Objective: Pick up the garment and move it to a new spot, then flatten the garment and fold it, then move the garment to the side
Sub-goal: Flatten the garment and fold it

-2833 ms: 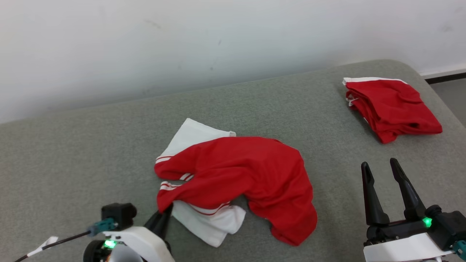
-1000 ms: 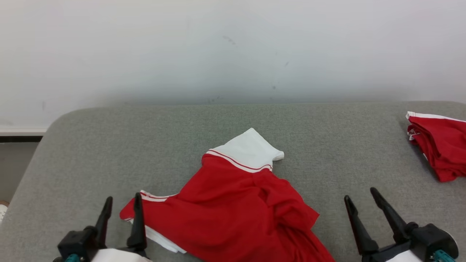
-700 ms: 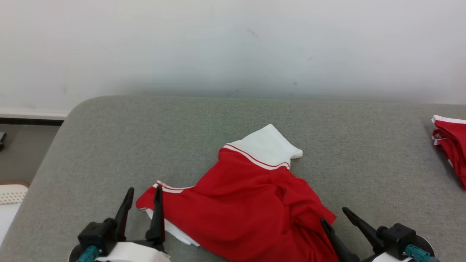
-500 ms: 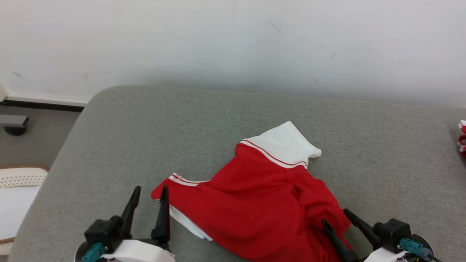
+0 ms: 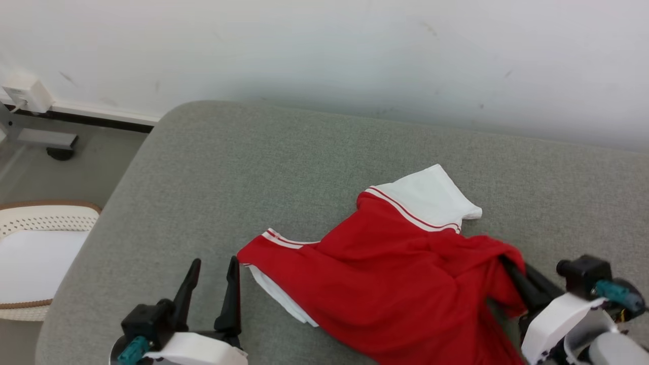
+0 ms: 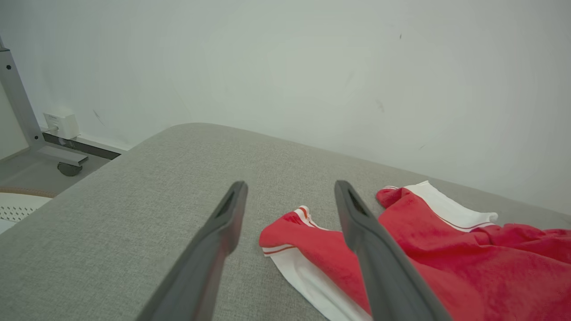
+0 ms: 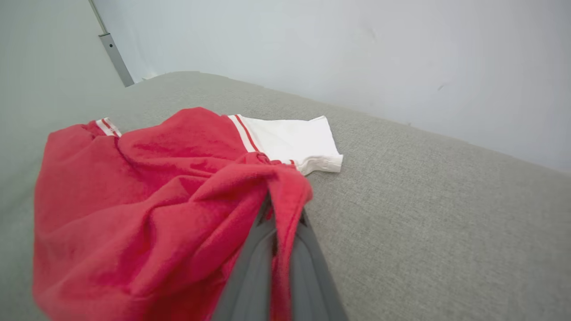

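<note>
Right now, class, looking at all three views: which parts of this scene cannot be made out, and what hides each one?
- Right gripper, its fingertips: head and right wrist views, wrapped in a fold of the red shirt.
- Shirt's lower hem: head view, cut off by the bottom edge.
- Shirt's lower layers: head view, covered by the red front.
- White basket, far side: head view, cut by the left edge.
</note>
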Tool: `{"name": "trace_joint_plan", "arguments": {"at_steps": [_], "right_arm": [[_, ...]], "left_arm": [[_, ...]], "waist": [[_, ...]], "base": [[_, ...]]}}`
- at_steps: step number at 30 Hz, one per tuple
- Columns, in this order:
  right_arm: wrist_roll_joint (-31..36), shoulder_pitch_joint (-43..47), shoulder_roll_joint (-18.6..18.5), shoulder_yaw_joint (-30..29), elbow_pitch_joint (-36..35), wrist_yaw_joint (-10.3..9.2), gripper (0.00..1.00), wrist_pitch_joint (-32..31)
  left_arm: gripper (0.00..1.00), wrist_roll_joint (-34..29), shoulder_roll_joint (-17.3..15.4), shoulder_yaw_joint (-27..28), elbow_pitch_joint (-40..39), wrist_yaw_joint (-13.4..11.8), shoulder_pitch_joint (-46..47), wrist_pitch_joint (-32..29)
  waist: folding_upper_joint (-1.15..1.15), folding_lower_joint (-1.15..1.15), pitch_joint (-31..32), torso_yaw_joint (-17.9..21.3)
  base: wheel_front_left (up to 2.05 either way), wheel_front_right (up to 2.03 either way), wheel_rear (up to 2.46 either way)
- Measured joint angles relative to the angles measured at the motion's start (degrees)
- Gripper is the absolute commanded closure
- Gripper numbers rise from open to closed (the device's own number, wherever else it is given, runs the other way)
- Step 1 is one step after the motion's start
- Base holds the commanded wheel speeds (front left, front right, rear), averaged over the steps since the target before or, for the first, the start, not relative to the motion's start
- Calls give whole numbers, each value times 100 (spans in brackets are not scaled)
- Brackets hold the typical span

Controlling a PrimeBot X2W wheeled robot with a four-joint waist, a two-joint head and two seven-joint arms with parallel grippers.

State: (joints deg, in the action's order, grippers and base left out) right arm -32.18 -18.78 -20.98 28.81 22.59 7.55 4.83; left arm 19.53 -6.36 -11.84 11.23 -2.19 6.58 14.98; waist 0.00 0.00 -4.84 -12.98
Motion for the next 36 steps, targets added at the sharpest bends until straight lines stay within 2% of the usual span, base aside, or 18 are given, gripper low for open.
{"name": "trace_joint_plan", "arguments": {"at_steps": [8,15,22,28,29,30,31,36], "right_arm": [[-399,-1350,-875,-77,33,0,100,-902],[-512,-2734,-1779,157,480,0,100,-1657],[-387,-3625,-2262,587,1015,0,100,-1835],[-171,-4268,-2277,889,1547,0,100,-1397],[-159,-4340,-2229,940,1668,0,86,-1352],[-134,-4390,-2163,987,1792,0,19,-1290],[-133,-4430,-2085,1009,1904,0,0,-1221],[-258,-4447,-1793,1293,2209,0,0,-914]], "left_arm": [[0,1,102,-10,-111,116,271,2],[0,1,241,23,-138,267,595,9],[0,1,328,34,-124,394,792,9],[0,-18,346,51,-111,417,915,8],[0,-35,348,55,-104,417,938,9],[0,-40,348,65,-97,419,953,9],[0,-43,349,71,-88,420,961,9],[0,-116,355,115,-34,426,967,9]], "waist": [[0,0,-524,-77],[0,1,-1181,-292],[0,1,-1663,-614],[0,1,-1943,-755],[0,1,-1964,-752],[0,1,-1971,-735],[0,1,-1968,-707],[0,0,-1791,-512]], "base": [[0,0,0],[0,0,0],[0,0,0],[0,0,0],[0,0,0],[0,0,0],[0,0,0],[0,0,0]]}}
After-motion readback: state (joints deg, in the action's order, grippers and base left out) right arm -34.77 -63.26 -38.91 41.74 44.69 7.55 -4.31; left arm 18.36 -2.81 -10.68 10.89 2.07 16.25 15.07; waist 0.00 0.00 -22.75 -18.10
